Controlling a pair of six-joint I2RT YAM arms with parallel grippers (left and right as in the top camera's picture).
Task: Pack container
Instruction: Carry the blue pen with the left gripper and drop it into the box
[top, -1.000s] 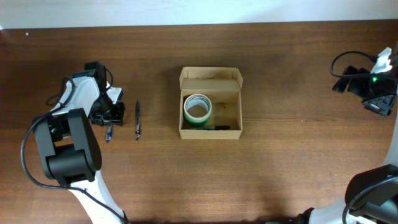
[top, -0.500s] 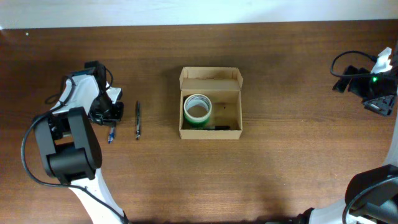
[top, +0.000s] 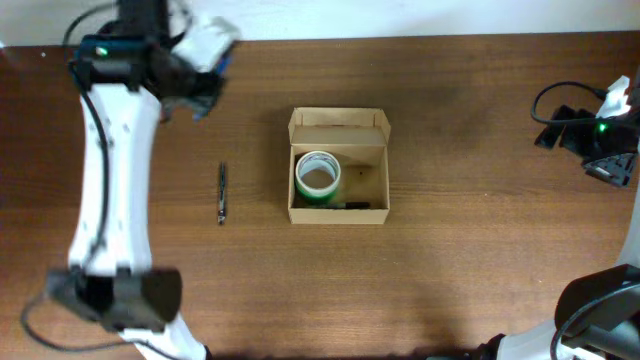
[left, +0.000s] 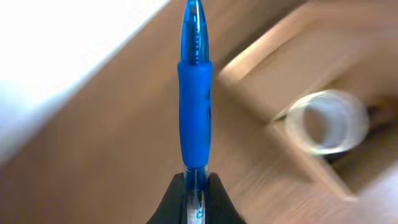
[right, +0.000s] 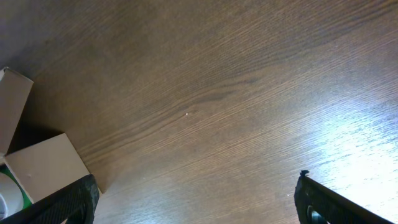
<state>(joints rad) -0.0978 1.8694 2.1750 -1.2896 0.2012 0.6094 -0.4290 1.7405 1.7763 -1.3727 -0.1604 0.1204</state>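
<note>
The container (top: 339, 212), a small tan cardboard box with its lid flap open at the back, sits mid-table. Inside are a roll of green tape (top: 318, 177) and a dark pen (top: 352, 205) along the front wall. The box and roll show blurred in the left wrist view (left: 323, 118). My left gripper (left: 196, 186) is shut on a blue pen (left: 195, 106) and is raised high near the table's far left (top: 200, 75). A black pen (top: 222, 192) lies on the table left of the box. My right gripper (right: 196, 199) is open and empty at the far right.
The table's far edge meets a white wall behind my left arm. Black cables (top: 560, 115) and the right arm's base sit at the far right. A corner of the box shows in the right wrist view (right: 43, 165).
My left gripper has lifted the blue pen off the table and swung up and toward the far edge. The black pen, the box and my right arm have not moved.
</note>
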